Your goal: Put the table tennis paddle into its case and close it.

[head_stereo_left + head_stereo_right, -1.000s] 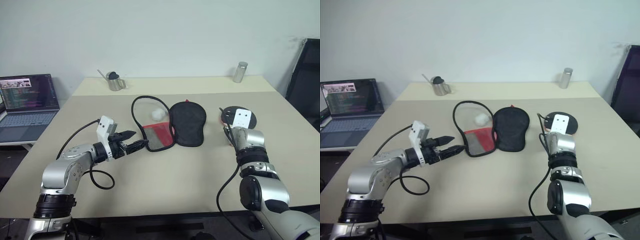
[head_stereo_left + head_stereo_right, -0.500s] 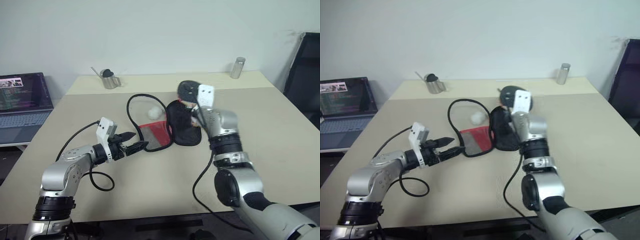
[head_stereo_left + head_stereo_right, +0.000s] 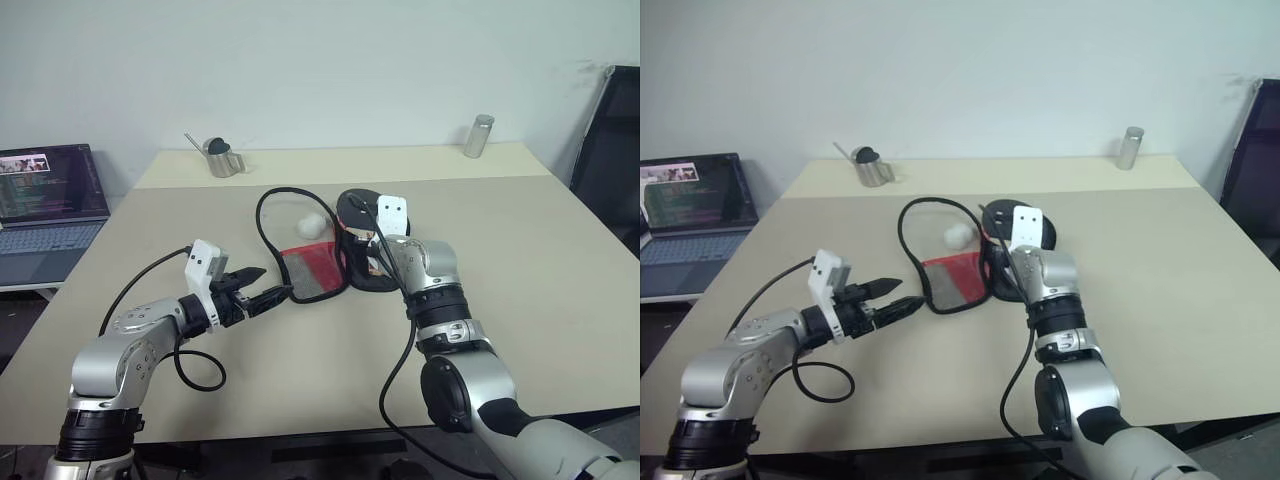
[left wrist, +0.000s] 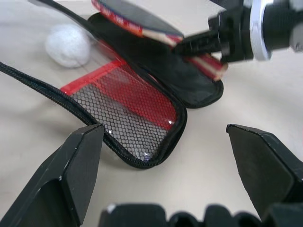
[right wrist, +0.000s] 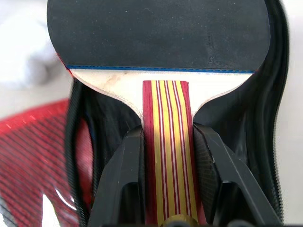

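Note:
The case lies unzipped and spread open mid-table, a mesh half with a red band [image 3: 312, 270] beside a black half [image 3: 368, 270]. My right gripper [image 5: 168, 133] is shut on the striped wooden handle of the table tennis paddle [image 5: 156, 33]. It holds the black blade [image 3: 356, 206] just above the black half, tilted down towards it. My left gripper [image 3: 276, 295] stands open close to the near end of the mesh half [image 4: 128, 109], with nothing between its fingers [image 4: 71, 175]. A small white ball [image 3: 314, 225] rests within the outline of the case's clear panel.
A metal cup [image 3: 222, 158] stands at the table's back left and a metal canister [image 3: 478, 136] at its back right. An open laptop [image 3: 50, 200] sits off the left side, and a black chair [image 3: 612, 150] stands off the right. The beige table [image 3: 520, 290] is bare on its right.
My right gripper has swung left with the paddle, from the table's right part to above the case's black half, then dipped down. The left gripper has stayed in place.

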